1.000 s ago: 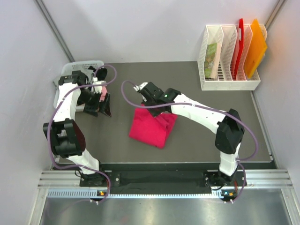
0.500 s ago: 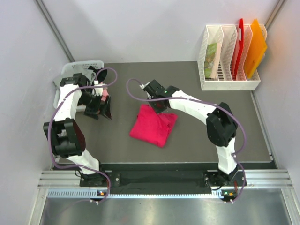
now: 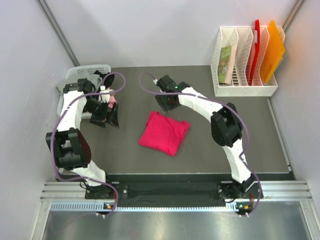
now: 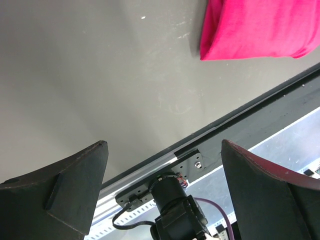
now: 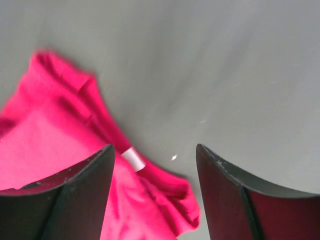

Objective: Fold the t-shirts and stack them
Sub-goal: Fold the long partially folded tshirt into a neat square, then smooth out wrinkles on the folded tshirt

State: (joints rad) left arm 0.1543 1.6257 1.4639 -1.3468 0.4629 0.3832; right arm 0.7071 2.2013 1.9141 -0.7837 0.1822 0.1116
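Grey bench (image 3: 200, 140) bearing a folded crimson t-shirt (image 3: 164, 132), flat near its middle. White mesh basket (image 3: 92, 68) at far left. Right gripper (image 5: 154, 148), jaws spread and empty, above the shirt's far edge. Left gripper (image 4: 164, 144), jaws spread wide, beside the basket.

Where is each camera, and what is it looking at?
Top: above and behind, looking down at the table; left arm and right arm show.
Left wrist: on the left arm, facing the table's near edge; open left pincer shows.
Right wrist: on the right arm, looking down; open right pincer shows.
Shared: all three see the red shirt.
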